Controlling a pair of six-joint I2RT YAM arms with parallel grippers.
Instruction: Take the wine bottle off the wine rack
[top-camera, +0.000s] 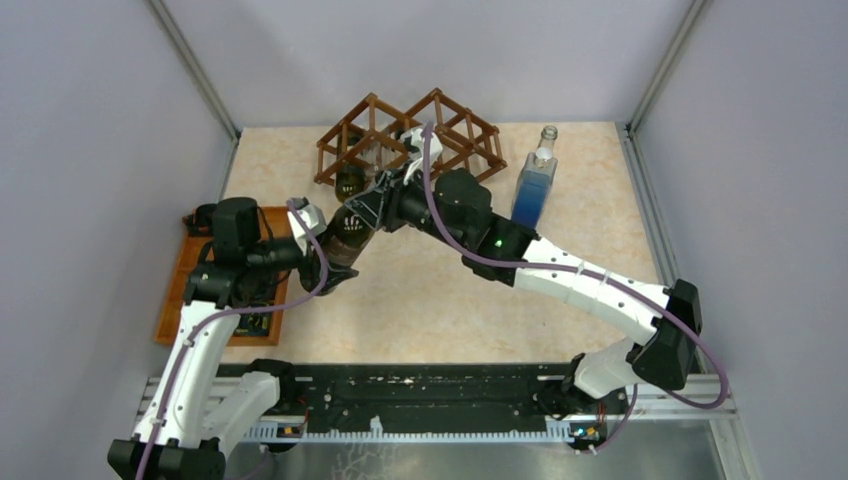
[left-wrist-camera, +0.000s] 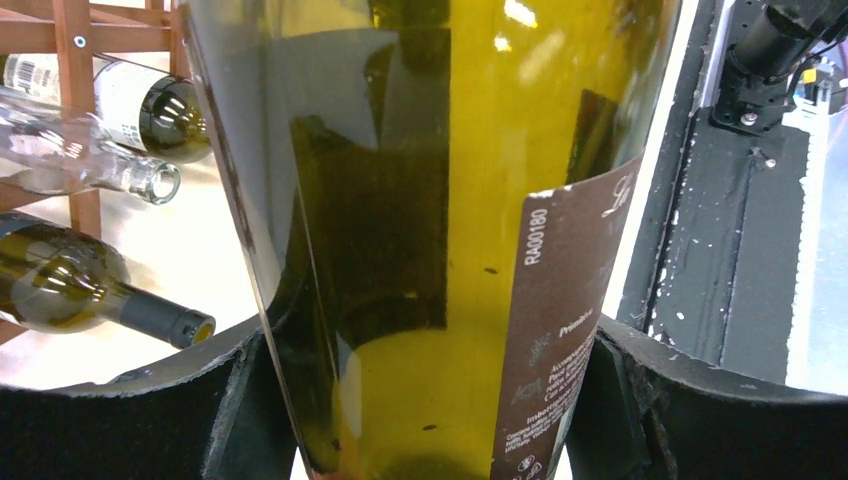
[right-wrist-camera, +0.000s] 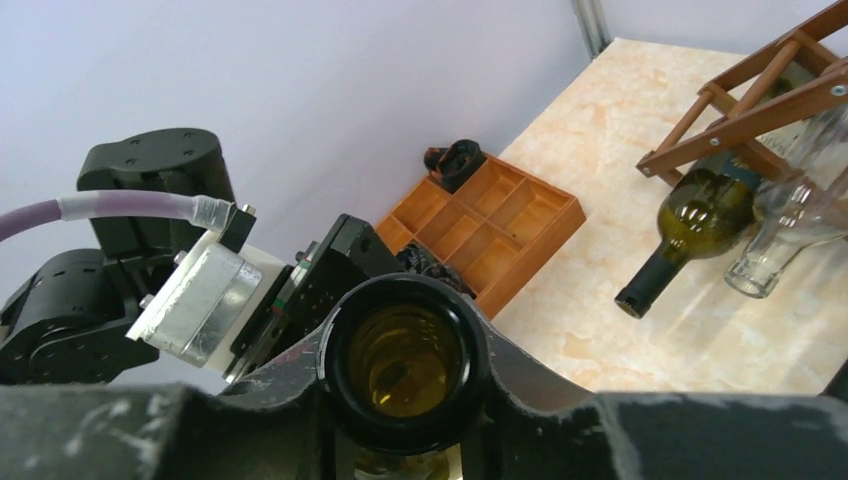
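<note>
From above, the wine bottle (top-camera: 352, 232) is off the wine rack (top-camera: 440, 125). It hangs tilted over the tabletop (top-camera: 440, 300) just in front of the rack, its neck pointing back toward the lattice. The left pincer (top-camera: 335, 262) grips its lower body and the right pincer (top-camera: 385, 195) its neck end. A blue bottle (top-camera: 533, 190) stands upright to the right of the rack. An orange-brown compartment tray (top-camera: 185, 275) lies at the left edge, partly under the left arm.

In the left wrist view, the yellow-green glass and brown label fill the frame. The black fingers (left-wrist-camera: 120, 420) press against both sides of the body, so this pincer holds the bottle. Behind it on the left, a dark bottle (left-wrist-camera: 150, 105), a clear bottle (left-wrist-camera: 90, 165) and a green bottle (left-wrist-camera: 90, 295) lie in the rack.

In the right wrist view, the bottle's open mouth sits clamped between the black fingers (right-wrist-camera: 200, 430), which are drawn in narrow around the neck. The tray and the rack lie beyond.
</note>
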